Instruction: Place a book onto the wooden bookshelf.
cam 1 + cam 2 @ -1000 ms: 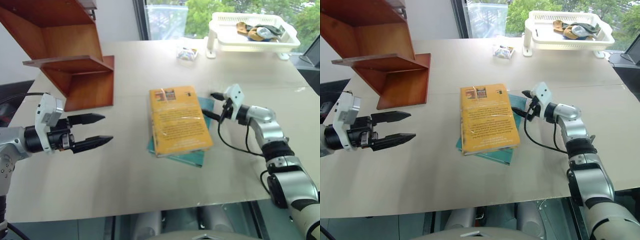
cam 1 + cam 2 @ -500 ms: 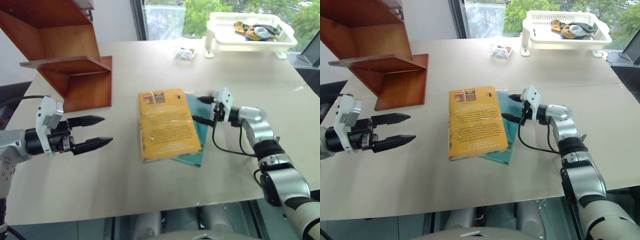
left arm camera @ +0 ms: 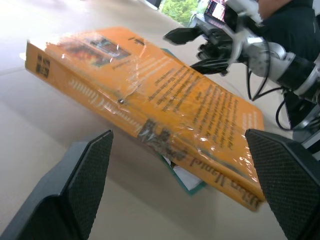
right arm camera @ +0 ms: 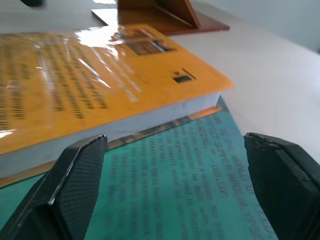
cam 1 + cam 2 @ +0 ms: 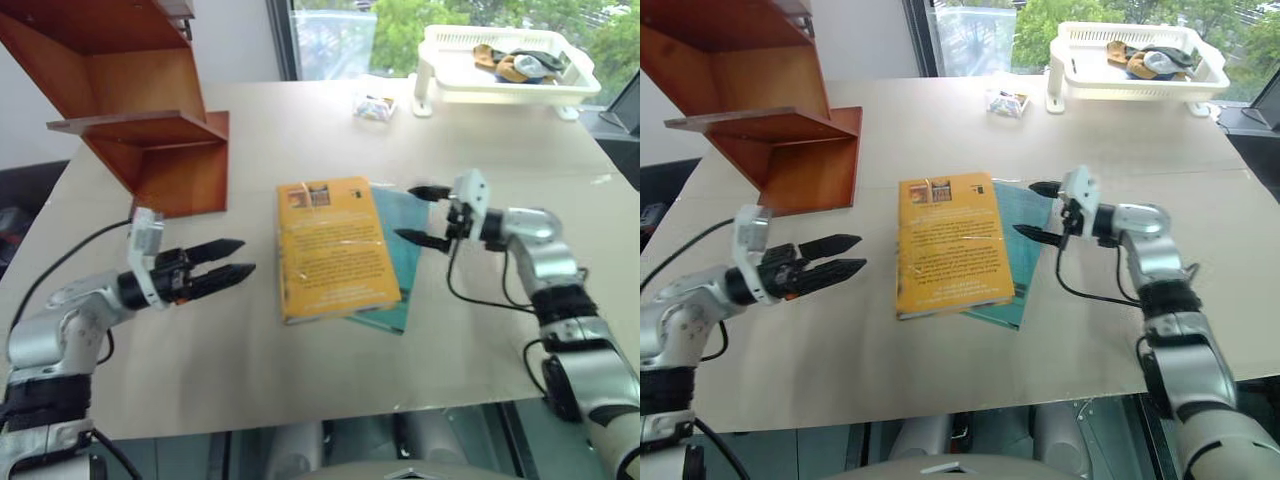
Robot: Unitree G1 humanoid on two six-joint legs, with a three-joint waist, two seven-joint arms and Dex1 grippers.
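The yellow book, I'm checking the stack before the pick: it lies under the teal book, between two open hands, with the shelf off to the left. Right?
Not quite. The yellow book lies on top of the teal book, not under it; the left eye view shows this. The rest holds: it sits between the open left hand and open right hand, with the shelf off to the left.

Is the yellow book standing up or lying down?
Lying down. The book lies flat, cover up, on the teal book, not yet on the wooden bookshelf.
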